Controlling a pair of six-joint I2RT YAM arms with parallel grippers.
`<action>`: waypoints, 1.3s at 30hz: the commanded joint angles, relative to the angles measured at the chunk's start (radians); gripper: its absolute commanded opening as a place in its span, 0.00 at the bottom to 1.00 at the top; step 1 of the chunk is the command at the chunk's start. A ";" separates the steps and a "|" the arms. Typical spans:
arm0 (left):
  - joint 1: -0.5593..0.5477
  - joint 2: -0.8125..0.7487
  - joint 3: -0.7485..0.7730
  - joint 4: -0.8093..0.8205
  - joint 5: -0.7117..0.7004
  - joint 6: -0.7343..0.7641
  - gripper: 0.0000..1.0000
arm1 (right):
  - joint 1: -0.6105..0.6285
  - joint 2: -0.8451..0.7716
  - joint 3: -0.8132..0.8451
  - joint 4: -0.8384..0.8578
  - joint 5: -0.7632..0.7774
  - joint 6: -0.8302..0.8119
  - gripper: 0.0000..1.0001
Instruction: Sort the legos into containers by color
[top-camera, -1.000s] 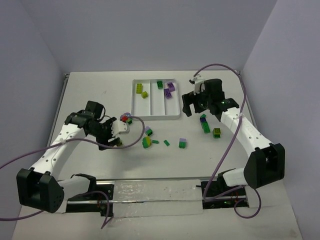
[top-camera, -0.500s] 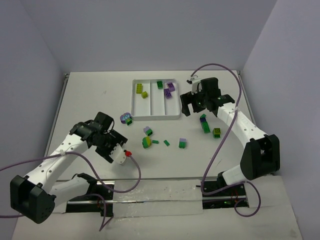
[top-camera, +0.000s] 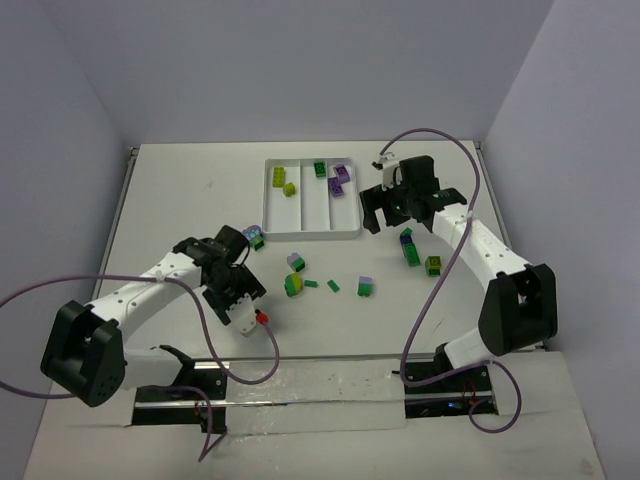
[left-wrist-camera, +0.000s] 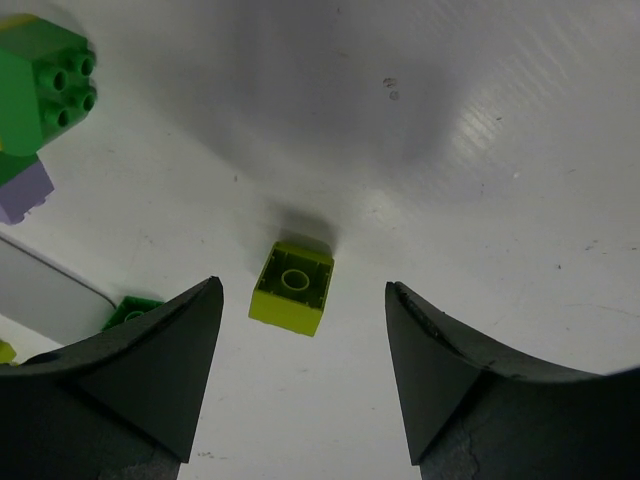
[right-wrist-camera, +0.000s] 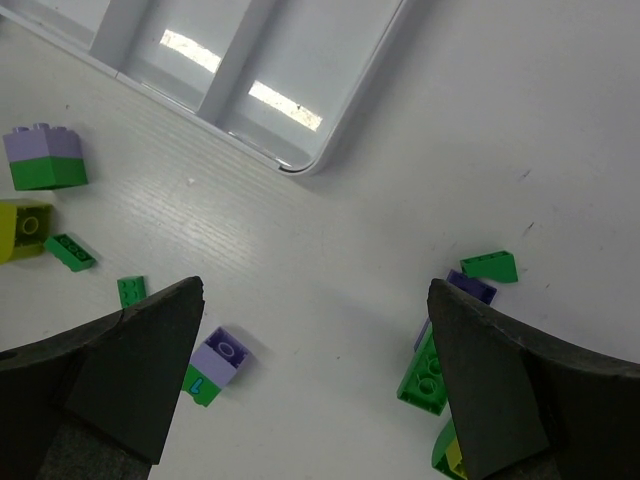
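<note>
Now your left fingers (left-wrist-camera: 190, 340) are hanging wide apart, straddling a yellow-green brick (left-wrist-camera: 292, 288) that is lying on the table (left-wrist-camera: 520, 150), and touching nothing. Your right fingers (right-wrist-camera: 150, 350) are gaping wide too, holding nothing, at the tray's (top-camera: 310, 232) 3 o'clock. Loose legos (top-camera: 296, 284) are lying at its 6 o'clock, and others are sitting inside it.
</note>
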 joint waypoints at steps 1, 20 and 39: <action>-0.005 0.072 0.032 0.047 -0.002 0.059 0.74 | 0.005 0.010 0.041 0.001 0.008 -0.013 1.00; 0.031 0.240 0.060 0.130 -0.110 0.112 0.66 | 0.004 0.046 0.052 -0.003 0.012 -0.021 1.00; 0.035 0.275 0.384 -0.009 0.179 -0.319 0.00 | 0.005 0.009 0.062 0.018 -0.079 0.008 1.00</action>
